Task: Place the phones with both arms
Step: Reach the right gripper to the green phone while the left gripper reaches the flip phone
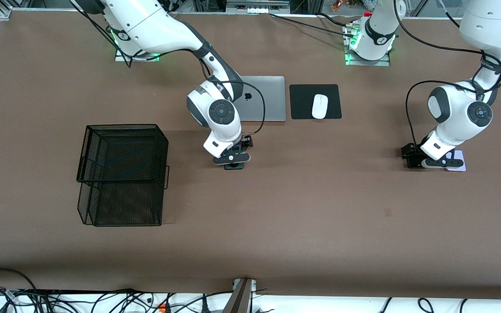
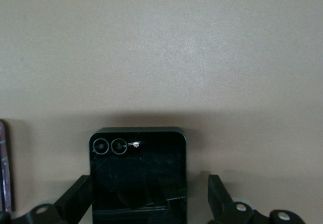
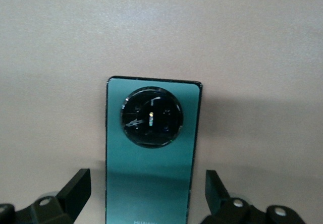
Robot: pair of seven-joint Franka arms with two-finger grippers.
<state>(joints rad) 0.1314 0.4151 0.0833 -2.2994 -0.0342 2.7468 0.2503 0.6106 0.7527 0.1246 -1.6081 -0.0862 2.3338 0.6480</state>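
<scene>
Front view: right gripper [image 1: 232, 161] low at frame centre, over the dark-green phone [image 1: 233, 166], which is mostly hidden beneath it. Left gripper [image 1: 435, 163] at right of frame, low over the black phone [image 1: 410, 163], with the pale-lilac phone [image 1: 458, 161] just beside it. Black wire-mesh basket [image 1: 122, 174] at left of frame. Closed grey laptop [image 1: 262, 98] and white mouse [image 1: 319, 106] on a black mouse pad [image 1: 315, 101] at upper centre.

Left wrist view: fingers [image 2: 75, 199] spread apart, straddling the squarish, glossy black phone, not touching.

Right wrist view: fingers [image 3: 75, 191] apart around the long, flat, glossy green slab with its round black camera ring.

Risks: thin, smooth slabs lie flat on the matte brown table [image 1: 320, 217], so the fingers may slip off the edges; the left gripper may nudge the lilac phone.
</scene>
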